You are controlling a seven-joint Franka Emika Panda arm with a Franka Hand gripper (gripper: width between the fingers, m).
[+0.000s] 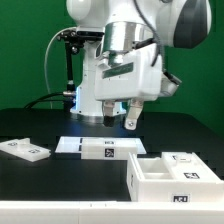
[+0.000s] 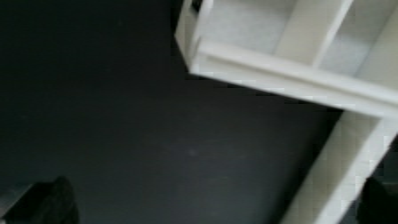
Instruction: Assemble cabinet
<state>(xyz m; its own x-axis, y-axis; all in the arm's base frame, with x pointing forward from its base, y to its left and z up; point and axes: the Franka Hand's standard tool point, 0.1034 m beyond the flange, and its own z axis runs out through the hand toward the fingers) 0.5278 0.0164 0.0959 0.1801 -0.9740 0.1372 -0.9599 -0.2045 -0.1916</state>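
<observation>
Closest, the cabinet [image 1: 150, 188] bears black-and-white marker tags [image 1: 186, 179], too small to read; the gripper [image 1: 120, 120] hangs spread.

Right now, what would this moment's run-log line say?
end effector: open, empty, hovering | cabinet: resting apart, not gripped

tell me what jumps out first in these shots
The large white box-shaped plastic cabinet body sits at the exterior view's lower right on the black table. Over the table's middle hangs the white robot arm's two-finger gripper, jaws open and holding nothing.
</observation>
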